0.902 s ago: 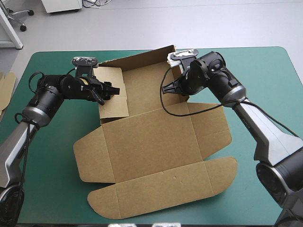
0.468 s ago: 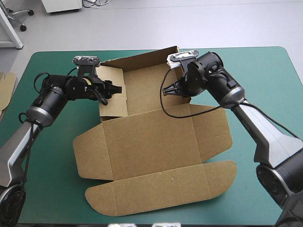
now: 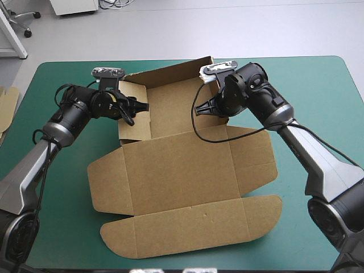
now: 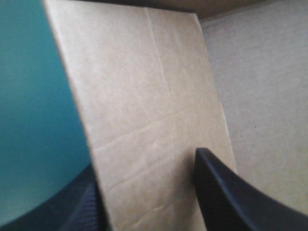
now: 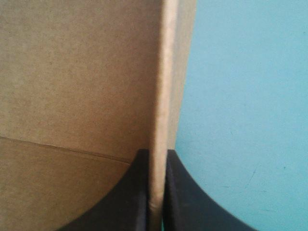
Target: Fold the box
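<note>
This is looking like a robot lab. A left arm [image 3: 34,165] and a right arm [image 3: 318,159] are reaching over a table [image 3: 68,227] with a teal-green cover, both at a brown box [image 3: 182,176]. Beyond the table's far edge, a bare grey floor [image 3: 256,28] is stretching away. An office chair's wheeled foot [image 3: 23,20], a white cabinet [image 3: 74,5] and loose cables [image 3: 116,3] are sitting there. Spare board [image 3: 7,105] is lying at the table's left edge.
</note>
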### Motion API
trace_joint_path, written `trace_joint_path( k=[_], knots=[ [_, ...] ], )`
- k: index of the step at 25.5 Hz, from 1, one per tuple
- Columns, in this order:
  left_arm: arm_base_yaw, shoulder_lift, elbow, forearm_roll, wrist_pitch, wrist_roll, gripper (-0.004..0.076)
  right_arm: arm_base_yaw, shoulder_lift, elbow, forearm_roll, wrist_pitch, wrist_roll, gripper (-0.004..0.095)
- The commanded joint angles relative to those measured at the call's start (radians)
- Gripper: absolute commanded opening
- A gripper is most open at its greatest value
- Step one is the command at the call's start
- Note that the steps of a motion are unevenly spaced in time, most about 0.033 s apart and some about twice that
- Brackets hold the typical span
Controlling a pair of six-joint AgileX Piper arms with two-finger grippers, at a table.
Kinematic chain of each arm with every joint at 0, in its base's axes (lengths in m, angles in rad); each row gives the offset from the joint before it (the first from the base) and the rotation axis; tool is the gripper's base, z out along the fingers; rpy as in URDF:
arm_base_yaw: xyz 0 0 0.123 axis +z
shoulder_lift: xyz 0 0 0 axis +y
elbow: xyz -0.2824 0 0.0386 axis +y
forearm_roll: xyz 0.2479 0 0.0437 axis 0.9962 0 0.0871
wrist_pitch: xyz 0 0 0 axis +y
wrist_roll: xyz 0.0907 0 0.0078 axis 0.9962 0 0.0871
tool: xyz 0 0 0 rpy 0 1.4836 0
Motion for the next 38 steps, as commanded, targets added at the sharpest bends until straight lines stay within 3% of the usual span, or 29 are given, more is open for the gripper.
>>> trace_joint_path(
  k=[1,4,6,10,15,21,23,26,38],
  knots=[
    [-0.007,-0.039,-0.071,-0.038,-0.051,-0.011,0.0333,0.008,-0.065,-0.037,0.009,-0.03,-0.027,-0.0013],
    [-0.007,-0.037,-0.087,-0.038,-0.049,-0.011,0.0231,0.008,-0.065,-0.037,0.009,-0.025,-0.031,-0.0014],
    [-0.007,-0.031,-0.087,-0.031,-0.016,-0.005,0.0209,0.008,-0.065,-0.037,0.013,-0.025,-0.031,-0.0014],
    [-0.007,-0.003,-0.087,-0.001,0.037,-0.003,0.0246,0.008,-0.067,-0.038,0.036,-0.031,-0.034,-0.0014],
    [-0.007,0.02,-0.087,-0.046,0.027,0.028,0.0317,0.008,-0.071,-0.039,0.073,-0.044,-0.044,-0.0014],
    [-0.007,0.026,-0.087,-0.122,-0.017,0.028,0.0307,0.008,-0.075,-0.044,0.071,-0.044,-0.046,-0.0014],
    [-0.007,0.026,-0.087,-0.164,-0.022,0.028,0.0236,0.008,-0.075,-0.056,0.075,-0.044,-0.05,-0.0014],
    [-0.007,0.025,-0.095,-0.169,-0.017,0.051,-0.0013,0.008,-0.075,-0.058,0.075,-0.041,-0.05,-0.0014],
    [-0.007,0.025,-0.268,-0.056,0.096,0.058,-0.0014,-0.042,-0.075,-0.058,0.075,0.042,-0.029,-0.0014]
  ],
)
